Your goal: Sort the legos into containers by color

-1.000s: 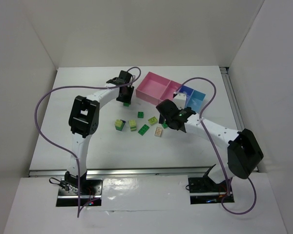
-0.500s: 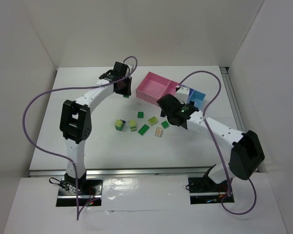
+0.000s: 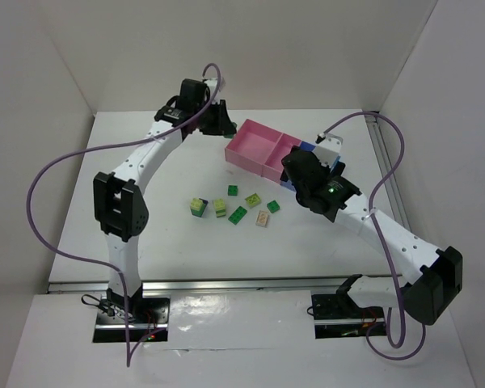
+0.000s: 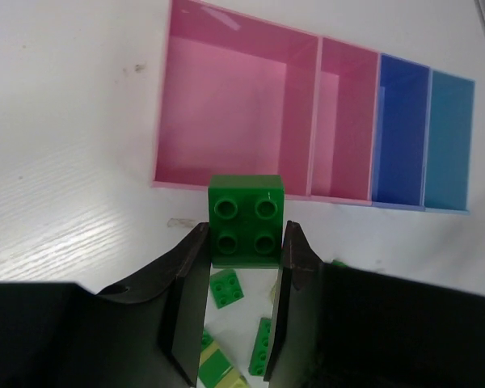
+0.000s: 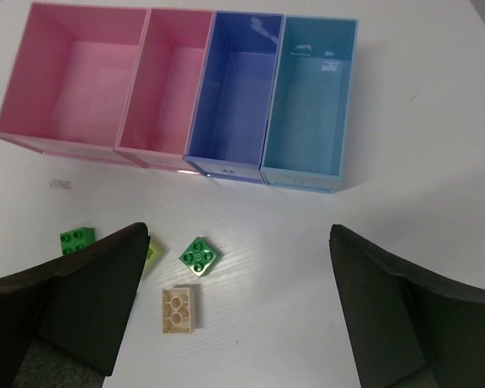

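The left pincer point(image 4: 244, 246) is clenched on a dark green brick point(image 4: 245, 218), up near the far edge of the desk point(image 3: 137, 174), just short of the pink bin point(image 4: 297, 121). The right pincer point(image 5: 238, 236) gapes wide above loose bricks point(image 5: 199, 256) mid-desk.

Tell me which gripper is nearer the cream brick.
Right. The open right gripper hovers by the bins' near edge, close to the cream brick; the left gripper, clamping a green brick, is farther off beside the big pink bin.
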### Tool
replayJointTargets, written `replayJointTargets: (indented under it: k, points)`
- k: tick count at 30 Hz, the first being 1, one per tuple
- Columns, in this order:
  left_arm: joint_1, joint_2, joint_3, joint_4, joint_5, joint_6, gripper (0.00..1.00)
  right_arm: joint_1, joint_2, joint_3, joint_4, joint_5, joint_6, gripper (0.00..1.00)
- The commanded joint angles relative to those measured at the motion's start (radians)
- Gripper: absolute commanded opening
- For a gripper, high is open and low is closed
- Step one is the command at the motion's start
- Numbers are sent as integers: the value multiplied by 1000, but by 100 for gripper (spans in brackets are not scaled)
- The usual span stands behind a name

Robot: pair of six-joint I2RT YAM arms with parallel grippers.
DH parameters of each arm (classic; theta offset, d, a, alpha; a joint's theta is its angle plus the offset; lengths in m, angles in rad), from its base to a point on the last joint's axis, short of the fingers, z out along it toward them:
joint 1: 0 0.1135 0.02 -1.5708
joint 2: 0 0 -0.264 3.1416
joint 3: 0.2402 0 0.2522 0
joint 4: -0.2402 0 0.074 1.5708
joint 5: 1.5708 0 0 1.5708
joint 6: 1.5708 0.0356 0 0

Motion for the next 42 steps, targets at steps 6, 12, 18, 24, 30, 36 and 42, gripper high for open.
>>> replayJointTargets:
  k: [6, 12, 18, 24, 30, 36, 42]
  points:
    - [-31, 171, 190, 17, 66, -88, 26, -7, -11, 11, -14, 40, 36, 100]
    - [-69, 282, 321, 17, -29, -97, 31, -16, -21, -8, -14, 18, 45, 100]
    - [-78, 343, 408, 17, -80, -109, 80, -16, -39, -29, 26, -54, -2, 100]
    - [-78, 166, 257, 8, -130, -66, 81, -16, 7, -74, 130, -290, -159, 98]
    - [-78, -55, 30, -64, -233, 1, 82, -40, 292, 21, 81, -500, -269, 94]
    - [-68, -161, -159, -115, -253, -42, 81, -92, 424, 3, 173, -627, -317, 83]
    - [-68, -184, -287, -113, -173, -65, 81, -102, 492, 3, 194, -647, -326, 81]
